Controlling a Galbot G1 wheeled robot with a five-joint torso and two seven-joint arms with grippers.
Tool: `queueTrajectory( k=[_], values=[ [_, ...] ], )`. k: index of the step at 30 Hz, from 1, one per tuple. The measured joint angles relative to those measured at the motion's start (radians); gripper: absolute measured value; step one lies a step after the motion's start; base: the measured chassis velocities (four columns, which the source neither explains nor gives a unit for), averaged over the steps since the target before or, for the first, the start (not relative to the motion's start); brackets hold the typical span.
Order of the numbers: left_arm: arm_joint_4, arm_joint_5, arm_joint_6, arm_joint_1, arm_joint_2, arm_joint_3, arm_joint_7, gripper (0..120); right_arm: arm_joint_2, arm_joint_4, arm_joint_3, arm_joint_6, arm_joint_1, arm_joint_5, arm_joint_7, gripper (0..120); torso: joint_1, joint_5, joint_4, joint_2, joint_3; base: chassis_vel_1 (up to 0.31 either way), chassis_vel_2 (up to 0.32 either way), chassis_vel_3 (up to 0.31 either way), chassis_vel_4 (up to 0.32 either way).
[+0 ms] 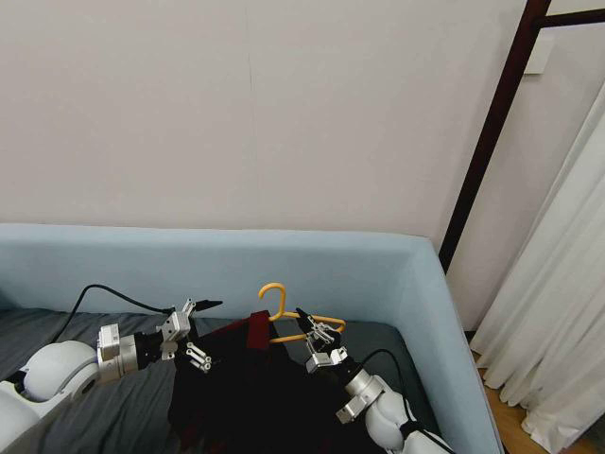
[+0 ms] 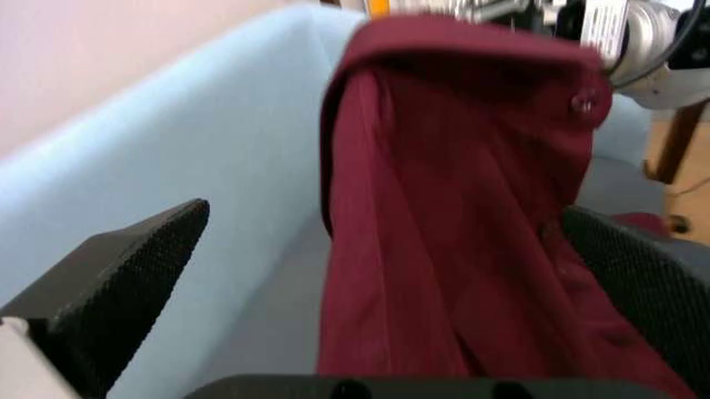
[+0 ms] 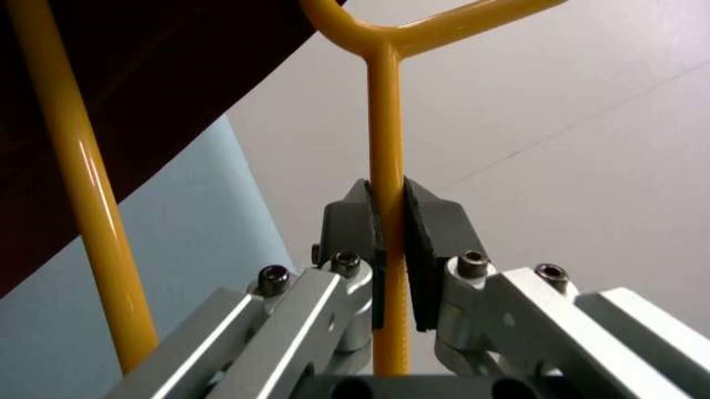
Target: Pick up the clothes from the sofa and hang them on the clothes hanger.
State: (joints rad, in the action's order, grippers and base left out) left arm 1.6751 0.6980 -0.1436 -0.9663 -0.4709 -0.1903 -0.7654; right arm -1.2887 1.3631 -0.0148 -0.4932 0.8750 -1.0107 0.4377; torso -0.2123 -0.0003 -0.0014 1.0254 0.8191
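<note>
- The left arm reaches in low from the left, over the grey seat (image 1: pixel 113 407) of the sofa (image 1: pixel 284 255).
- The left gripper (image 1: pixel 206 334) is at the end of that arm, pointing right, just beside the left edge of the shirt (image 1: pixel 248 383).
- Its fingers (image 2: pixel 133 274) stand wide apart. In the left wrist view the shirt hangs between them. I cannot tell whether either pad touches the cloth.
- The shirt is dark red and hangs from the hanger (image 1: pixel 275 299) in front of the sofa's pale blue back. Its collar sits at the top and the cloth falls in folds to the seat.
- A button shows near the collar in the left wrist view.
- The hanger is yellow wire. Its hook stands up above the collar, and one arm of it runs out to the right, clear of the cloth.
- The right gripper (image 1: pixel 317 333) comes up from the lower right and meets that bare arm of the hanger.
- Its two black pads (image 3: pixel 427 229) are pressed together on a straight piece of the yellow wire, holding the hanger up off the seat.
- In the right wrist view a second yellow bar runs beside the gripper, with dark red cloth behind it.
- Right of the sofa's end, a dark pole (image 1: pixel 487 142) leans up along the wall.
- A white curtain (image 1: pixel 558 322) hangs at the far right, down to a wooden floor (image 1: pixel 510 437).
</note>
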Motion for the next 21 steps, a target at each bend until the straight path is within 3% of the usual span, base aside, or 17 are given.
queueTrajectory(
  k=[9, 15, 21],
  values=[
    [0.003, 0.084, 0.179, 0.049, 0.002, 0.019, -0.038, 107, -0.028, 0.001, 0.030, -0.001, 0.011, -0.116, 0.031, 5, 0.000, 0.0003, -0.0001, 0.000, 0.000, 0.000, 0.000, 0.000, 0.000],
    [0.000, 0.083, 0.246, 0.058, 0.002, 0.021, -0.063, 94, -0.030, 0.012, 0.040, -0.003, 0.022, -0.161, 0.044, 5, 0.000, 0.0003, -0.0001, 0.000, 0.000, 0.000, 0.000, 0.000, 0.000],
    [-0.018, 0.038, 0.259, 0.054, -0.018, 0.020, -0.073, 84, -0.030, 0.025, 0.038, -0.008, 0.027, -0.175, 0.049, 5, 0.000, 0.0003, -0.0001, 0.000, 0.000, 0.000, 0.000, 0.000, 0.000]
  ],
)
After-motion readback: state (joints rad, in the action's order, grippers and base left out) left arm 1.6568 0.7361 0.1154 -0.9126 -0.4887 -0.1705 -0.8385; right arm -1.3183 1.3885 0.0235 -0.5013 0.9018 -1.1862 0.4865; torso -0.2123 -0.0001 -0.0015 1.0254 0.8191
